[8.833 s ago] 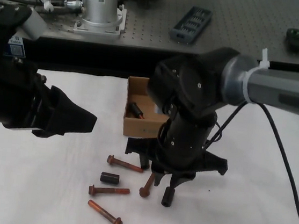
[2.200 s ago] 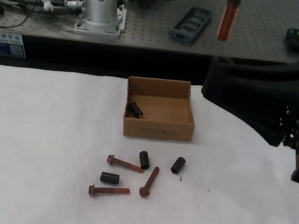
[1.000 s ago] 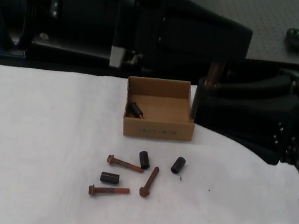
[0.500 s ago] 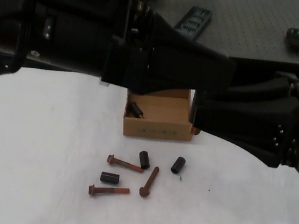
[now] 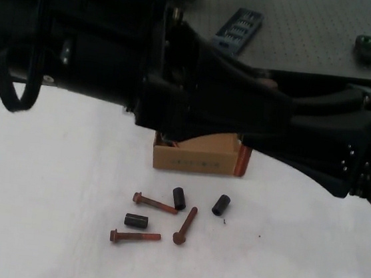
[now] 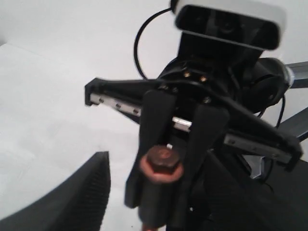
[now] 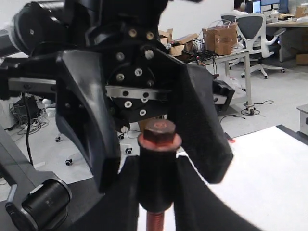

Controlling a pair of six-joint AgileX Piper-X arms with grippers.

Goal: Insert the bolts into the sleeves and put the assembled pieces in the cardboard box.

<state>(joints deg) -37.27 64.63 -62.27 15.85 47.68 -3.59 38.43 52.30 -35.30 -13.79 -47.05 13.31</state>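
My right gripper (image 7: pixel 156 188) is shut on a black sleeve (image 7: pixel 155 173) held upright in the air. A copper bolt sits in it, with its hex head (image 7: pixel 159 134) on top and its shaft (image 7: pixel 155 222) poking out below. My left gripper (image 7: pixel 161 161) faces it, open, one finger on each side of the bolt head and not touching it. The left wrist view shows the same bolt head (image 6: pixel 161 163) between the right gripper's fingers (image 6: pixel 155 122). In the high view the bolt's shaft (image 5: pixel 242 160) hangs by the right corner of the cardboard box (image 5: pixel 196 159).
On the white cloth in front of the box lie three loose bolts (image 5: pixel 155 203) (image 5: pixel 185 225) (image 5: pixel 135 236) and three black sleeves (image 5: pixel 179 198) (image 5: pixel 221 205) (image 5: pixel 136 220). Both arms hang over the box and hide most of its inside. A metal bench with tools stands behind.
The left arm has swung in from the left and lower over the box. The copper bolt has come down from above the box to its right corner.
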